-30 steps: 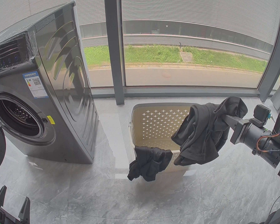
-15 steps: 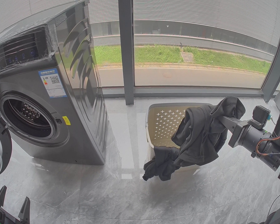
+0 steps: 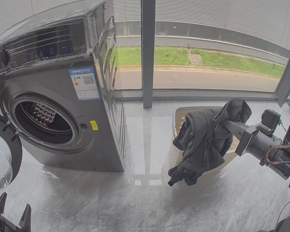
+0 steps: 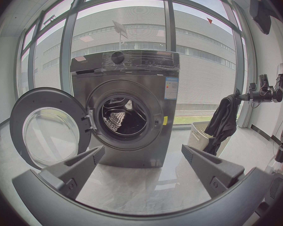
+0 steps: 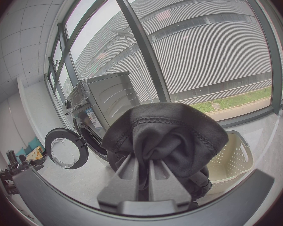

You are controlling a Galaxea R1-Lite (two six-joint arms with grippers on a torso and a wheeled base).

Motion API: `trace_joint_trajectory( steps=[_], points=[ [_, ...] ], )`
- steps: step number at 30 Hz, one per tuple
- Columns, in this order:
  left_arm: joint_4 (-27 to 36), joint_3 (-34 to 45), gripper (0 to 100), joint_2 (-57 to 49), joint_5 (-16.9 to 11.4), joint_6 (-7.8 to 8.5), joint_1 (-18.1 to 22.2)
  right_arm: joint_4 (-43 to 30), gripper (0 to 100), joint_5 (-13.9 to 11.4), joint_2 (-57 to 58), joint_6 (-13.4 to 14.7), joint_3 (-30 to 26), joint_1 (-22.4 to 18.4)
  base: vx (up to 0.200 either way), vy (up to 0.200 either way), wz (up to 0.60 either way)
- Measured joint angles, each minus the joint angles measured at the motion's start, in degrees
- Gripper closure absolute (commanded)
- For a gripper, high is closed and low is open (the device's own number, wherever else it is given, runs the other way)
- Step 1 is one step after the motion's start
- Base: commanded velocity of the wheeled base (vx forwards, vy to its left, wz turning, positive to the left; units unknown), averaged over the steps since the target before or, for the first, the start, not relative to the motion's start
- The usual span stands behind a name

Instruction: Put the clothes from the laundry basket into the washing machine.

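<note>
Right gripper [image 5: 143,160]: fingers pressed together on a bunched fold of the dark garment [image 3: 199,139], pinching it near one end; cloth mounds over the fingertips.
Garment location: suspended in the air above the laundry basket [image 5: 232,164], well apart from the washing machine [image 3: 71,81].
Reason for hold: judged a carry grip. A pinch at a single high point lets the rest hang free of the basket wall for transfer.
Long axis: near vertical, running from the pinched fold down to the loose tail.
Pointing: the tail points down toward the basket's near rim and the floor.
Lower end: a dark bundle lies at that near rim. I cannot tell whether it is the garment's tail or a second piece.
Door [image 3: 3,152]: swung fully open to the robot's left, leaving the drum opening [image 3: 46,123] unobstructed and facing the robot.
Left gripper [image 4: 141,148]: low, in front of the machine, jaws spread, holding nothing.
Concern: judged that the trailing cloth could catch on the basket rim or on the lip of the opening.
</note>
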State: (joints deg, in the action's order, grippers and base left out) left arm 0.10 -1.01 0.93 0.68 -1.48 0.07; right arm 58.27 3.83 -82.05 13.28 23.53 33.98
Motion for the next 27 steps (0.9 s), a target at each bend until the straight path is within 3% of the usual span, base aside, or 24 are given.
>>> trace_joint_trajectory(
  steps=[4, 10, 22, 27],
  points=[
    [-0.02, 0.00, 0, 0.00, 0.00, 0.00, 0.02, 0.00, 100, -0.16, 0.33, 0.00, 0.00, 0.56, 0.000, 0.200, 0.00],
    [0.00, 0.00, 0, 0.00, 0.00, 0.06, -0.02, 0.00, 100, -0.22, 0.61, 0.00, -0.29, 0.96, 0.000, 0.000, 0.00],
    [0.00, 0.00, 0, 0.00, -0.02, 0.02, 0.02, -0.09, 100, -0.41, 0.66, 0.07, -0.63, 1.02, -0.200, 0.000, 0.00],
    [0.00, 0.00, 0, 0.00, 0.00, 0.02, -0.02, -0.11, 100, -0.50, 0.66, 0.18, -0.71, 1.02, 0.000, 0.000, 0.00]
  ],
)
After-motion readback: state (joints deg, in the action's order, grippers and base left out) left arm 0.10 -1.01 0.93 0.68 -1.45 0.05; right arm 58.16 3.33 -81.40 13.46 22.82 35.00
